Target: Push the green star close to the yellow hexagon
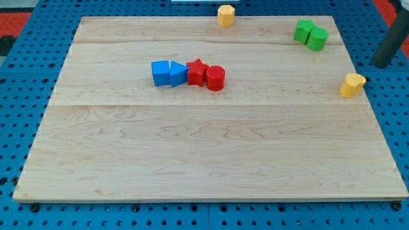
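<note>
The green star (303,30) lies near the view's top right, touching a second green block, rounded like a cylinder (317,39), on its right. The yellow hexagon (225,15) sits at the board's top edge, well to the left of the star. My dark rod comes in from the view's right edge. My tip (379,65) is just off the board's right side, to the right of and below the green blocks and above-right of a second yellow block (352,84). It touches no block.
A row of touching blocks lies left of centre: a blue cube (160,73), a blue triangle (177,75), a red star (197,71) and a red cylinder (215,78). The wooden board (204,153) rests on a blue pegboard.
</note>
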Controlling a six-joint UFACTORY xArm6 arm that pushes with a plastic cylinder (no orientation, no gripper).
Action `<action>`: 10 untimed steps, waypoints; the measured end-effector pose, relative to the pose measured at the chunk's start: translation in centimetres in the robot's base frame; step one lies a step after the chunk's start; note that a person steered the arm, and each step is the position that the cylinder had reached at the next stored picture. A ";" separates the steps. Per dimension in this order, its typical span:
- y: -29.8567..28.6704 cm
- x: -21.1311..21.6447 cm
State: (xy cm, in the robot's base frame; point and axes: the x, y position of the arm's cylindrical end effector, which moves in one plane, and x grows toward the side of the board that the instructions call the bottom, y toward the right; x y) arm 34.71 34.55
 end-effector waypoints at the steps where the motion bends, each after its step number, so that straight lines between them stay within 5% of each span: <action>1: -0.1 -0.9; 3: -0.4 -3.0; 6: -4.4 -11.9; 9: -19.3 -10.9; 10: -17.0 -10.6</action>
State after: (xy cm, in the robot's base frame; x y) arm 24.07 17.57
